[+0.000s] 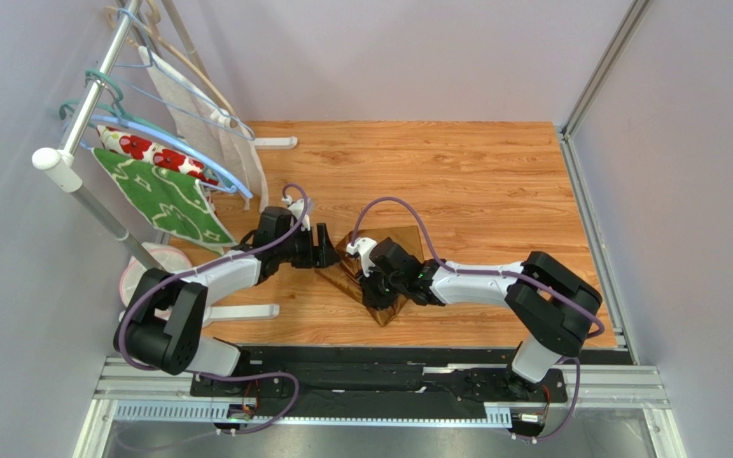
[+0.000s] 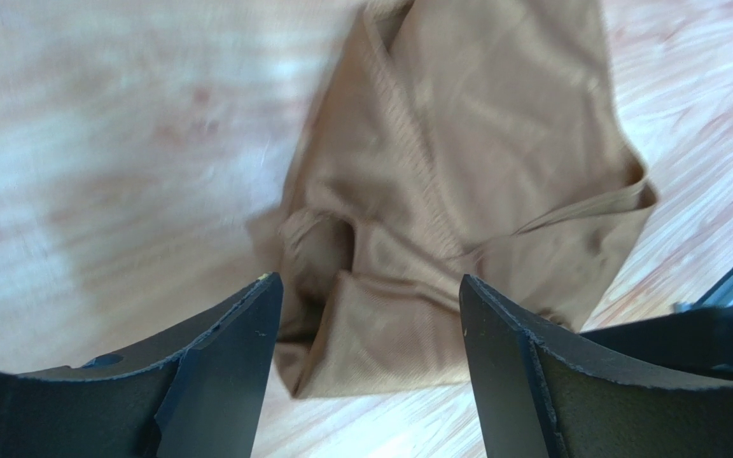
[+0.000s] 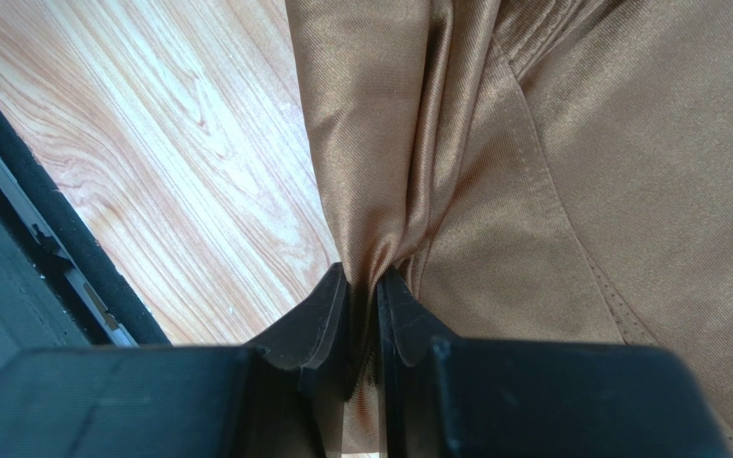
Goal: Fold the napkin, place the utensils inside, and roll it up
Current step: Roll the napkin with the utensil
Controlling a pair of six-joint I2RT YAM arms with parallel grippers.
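The table (image 1: 475,162) is the biggest surface, a flat top of pale orange wood grain with its streaks running left to right. At its left edge stands a rack (image 1: 82,129) of white metal tube. A green leaf-patterned cloth (image 1: 165,196) and a white cloth with red flowers (image 1: 146,151) hang from it on hangers.

The napkin (image 1: 401,240) lies bunched on the table just ahead of the arms, near the middle and between the two wrists. The heap is longer from far to near than across, leaning a little, and its narrowest corner points toward the near edge. The cloth is thin and golden brown with a soft sheen. It has a fine ribbed weave and a stitched border line, and it is gathered into long creases and overlapping flaps rather than spread flat.

The right gripper (image 3: 364,277) is clamped on the napkin. Its matte black, wedge-shaped fingers press together on a gathered ridge of cloth, and pleats fan out from the pinch.

The left gripper (image 2: 370,296) stands with its blunt black fingers well apart over the napkin's left side. The cloth lies beneath the gap and neither finger pinches it.
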